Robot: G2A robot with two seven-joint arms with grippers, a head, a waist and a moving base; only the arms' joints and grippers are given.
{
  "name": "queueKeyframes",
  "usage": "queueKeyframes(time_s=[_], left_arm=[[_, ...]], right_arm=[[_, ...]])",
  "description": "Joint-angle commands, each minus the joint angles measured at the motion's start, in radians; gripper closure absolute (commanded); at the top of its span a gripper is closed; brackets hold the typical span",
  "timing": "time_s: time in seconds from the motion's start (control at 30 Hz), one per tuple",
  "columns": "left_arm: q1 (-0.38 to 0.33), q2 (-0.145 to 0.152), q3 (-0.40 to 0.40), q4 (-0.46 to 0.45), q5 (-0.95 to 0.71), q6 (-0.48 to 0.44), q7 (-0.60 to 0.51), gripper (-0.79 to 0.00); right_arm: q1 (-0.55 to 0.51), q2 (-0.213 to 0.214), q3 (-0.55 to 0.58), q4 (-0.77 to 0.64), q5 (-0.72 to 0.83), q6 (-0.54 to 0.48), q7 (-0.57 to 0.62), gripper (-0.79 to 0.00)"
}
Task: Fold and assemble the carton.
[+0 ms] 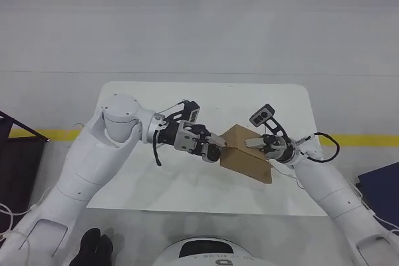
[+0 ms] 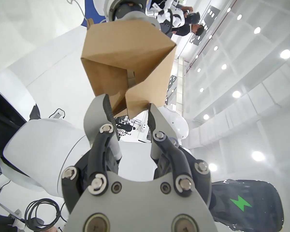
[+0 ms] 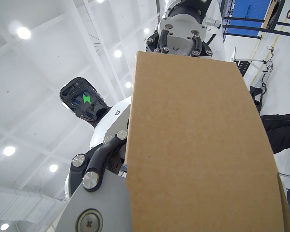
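The carton (image 1: 245,154) is hanging tilted above the surface (image 1: 186,106), between the 2 grippers. The left gripper (image 2: 128,107) is sitting at the carton's open end with its fingers (image 2: 94,115) partly open. 2 loose flaps (image 2: 137,92) are reaching just into the gap, and 1 edge is touching a fingertip. The right gripper (image 1: 265,142) is lying against the opposite end. A broad panel (image 3: 198,134) is covering it in its own wrist view, so I cannot tell whether it is clamped. The step in hand is looking like folding the end flaps. Doing it well is probably meaning taking 1 flap at a time, pinching close to the crease rather than the free corner. The left gripper would be swinging the flap about that crease with the far end steady, so the body is not collapsing out of square.
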Motion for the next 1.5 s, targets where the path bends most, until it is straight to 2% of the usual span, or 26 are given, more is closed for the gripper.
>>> queueKeyframes(time_s=[0.0, 0.47, 0.6, 0.8, 1.47], left_arm=[[-0.004, 0.006, 0.007, 0.003, -0.002, 0.007, 0.008, -0.249], [-0.034, 0.046, 0.065, 0.013, -0.027, 0.023, 0.023, -0.249], [-0.045, 0.058, 0.094, 0.005, -0.022, 0.027, 0.027, -0.292], [-0.061, 0.070, 0.128, 0.007, -0.031, 0.029, 0.029, -0.302], [-0.096, 0.043, 0.214, 0.069, -0.076, -0.028, 0.055, -0.286]], right_arm=[[-0.002, 0.000, -0.001, -0.008, -0.006, 0.001, 0.000, 0.000], [-0.015, 0.001, 0.005, -0.041, -0.036, 0.006, 0.000, 0.000], [-0.017, 0.002, 0.009, -0.046, -0.040, 0.007, 0.000, 0.000], [-0.019, 0.000, 0.011, -0.049, -0.042, 0.009, 0.000, 0.000], [-0.007, -0.009, -0.006, -0.030, -0.031, 0.027, 0.000, 0.000]])
